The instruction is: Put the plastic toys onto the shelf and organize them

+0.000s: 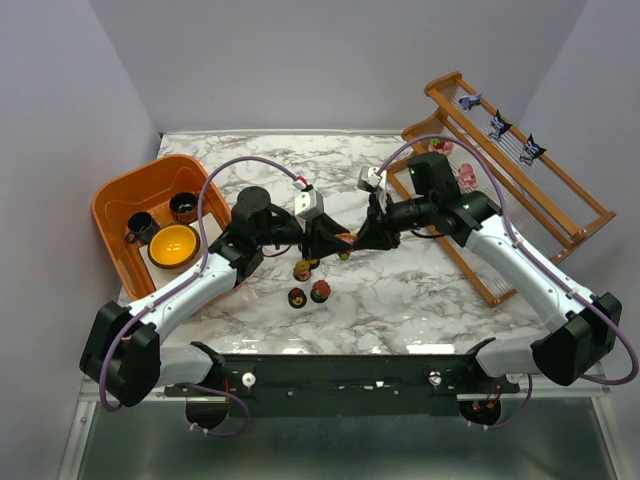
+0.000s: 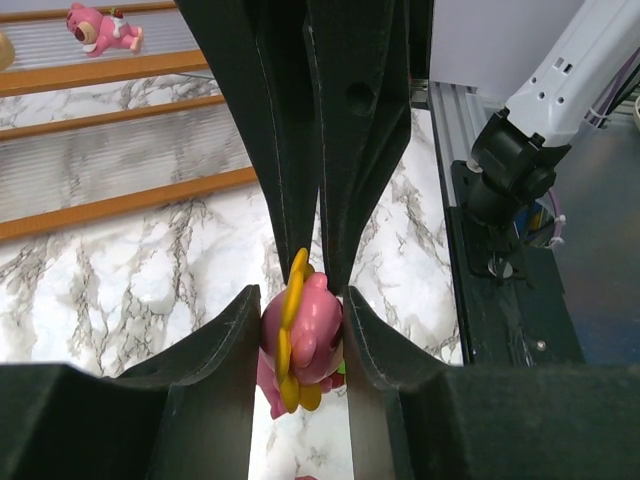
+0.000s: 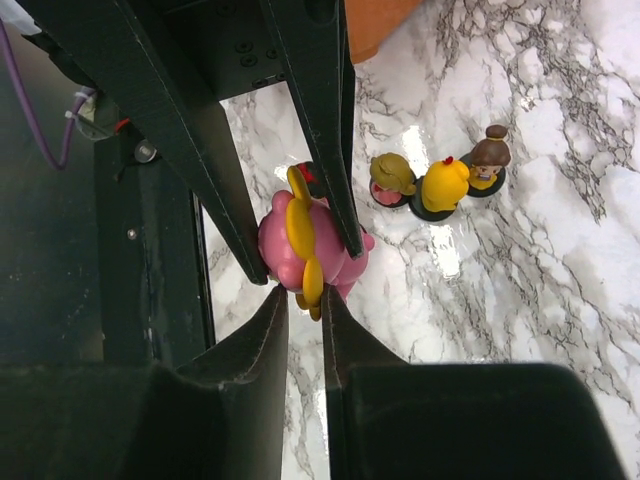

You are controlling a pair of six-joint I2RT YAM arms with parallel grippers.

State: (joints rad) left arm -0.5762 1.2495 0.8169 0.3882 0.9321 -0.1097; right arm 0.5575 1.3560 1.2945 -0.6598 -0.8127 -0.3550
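A pink toy with a yellow ring [image 2: 305, 335] is clamped between my left gripper's [image 2: 300, 345] fingers, above the marble table. My right gripper [image 3: 303, 297] meets it head-on, its tips closed on the yellow ring's edge [image 3: 312, 285]. In the top view both grippers, left [image 1: 335, 242] and right [image 1: 358, 240], meet at the table's middle. Four toys [image 1: 301, 268] [image 1: 296, 297] [image 1: 320, 291] stand on the table below them, also in the right wrist view [image 3: 443, 188]. The wooden shelf [image 1: 560, 215] at far right carries purple-black toys [image 1: 497, 125] and pink toys [image 1: 465, 178].
An orange tub [image 1: 118, 195] at the left holds two dark cups [image 1: 183, 207] and a yellow bowl [image 1: 173, 247]. The shelf's rails [image 2: 120, 70] and a pink bear toy [image 2: 100, 28] show beyond the grippers. The arms' black base bar [image 1: 340, 375] runs along the near edge.
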